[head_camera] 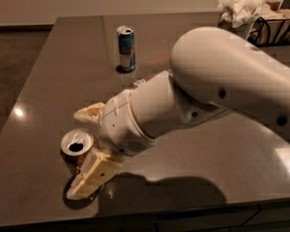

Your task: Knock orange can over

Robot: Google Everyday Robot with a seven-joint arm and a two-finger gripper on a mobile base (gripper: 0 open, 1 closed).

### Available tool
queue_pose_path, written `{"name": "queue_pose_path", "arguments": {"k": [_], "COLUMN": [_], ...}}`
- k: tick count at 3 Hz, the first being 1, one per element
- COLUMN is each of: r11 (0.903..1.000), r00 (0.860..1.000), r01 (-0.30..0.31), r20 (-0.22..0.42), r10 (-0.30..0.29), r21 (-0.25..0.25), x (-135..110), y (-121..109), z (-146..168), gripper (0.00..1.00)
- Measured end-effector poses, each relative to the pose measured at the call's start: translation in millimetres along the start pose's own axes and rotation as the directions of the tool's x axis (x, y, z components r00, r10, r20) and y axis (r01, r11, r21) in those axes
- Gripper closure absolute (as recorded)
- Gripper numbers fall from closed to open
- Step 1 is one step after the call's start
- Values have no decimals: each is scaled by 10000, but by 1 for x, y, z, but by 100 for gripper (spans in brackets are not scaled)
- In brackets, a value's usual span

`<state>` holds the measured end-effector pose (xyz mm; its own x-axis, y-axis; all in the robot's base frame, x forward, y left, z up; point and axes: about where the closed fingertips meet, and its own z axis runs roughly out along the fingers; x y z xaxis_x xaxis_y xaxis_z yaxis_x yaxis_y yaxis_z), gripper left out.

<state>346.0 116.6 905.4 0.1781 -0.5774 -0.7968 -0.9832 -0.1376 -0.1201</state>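
The orange can [75, 148] stands upright near the front left of the dark table [53, 81], its silver top with the opening facing up. My gripper [76, 153] is open and reaches in from the right. One pale finger [88, 113] lies just behind the can. The other finger [93, 175] lies in front of it and covers part of its lower body. The can sits between the two fingers. My large white arm [222, 81] fills the right side of the view.
A taller slim blue-and-silver can [126, 48] stands upright at the back middle of the table. A holder of white napkins [242, 5] and a black wire basket [276, 24] stand at the back right. The table's front edge runs just below the gripper.
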Motion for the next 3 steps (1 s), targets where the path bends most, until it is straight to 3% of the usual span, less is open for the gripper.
{"name": "queue_pose_path", "arguments": {"k": [2, 3], "r11": [9994, 9987], "r00": [9992, 9984], "r01": [-274, -515], "r20": [273, -246], "r10": [280, 516], "r21": [-232, 53], "x": [-6, -3], "y": [-4, -15], "z": [5, -20], "gripper": [65, 88]}}
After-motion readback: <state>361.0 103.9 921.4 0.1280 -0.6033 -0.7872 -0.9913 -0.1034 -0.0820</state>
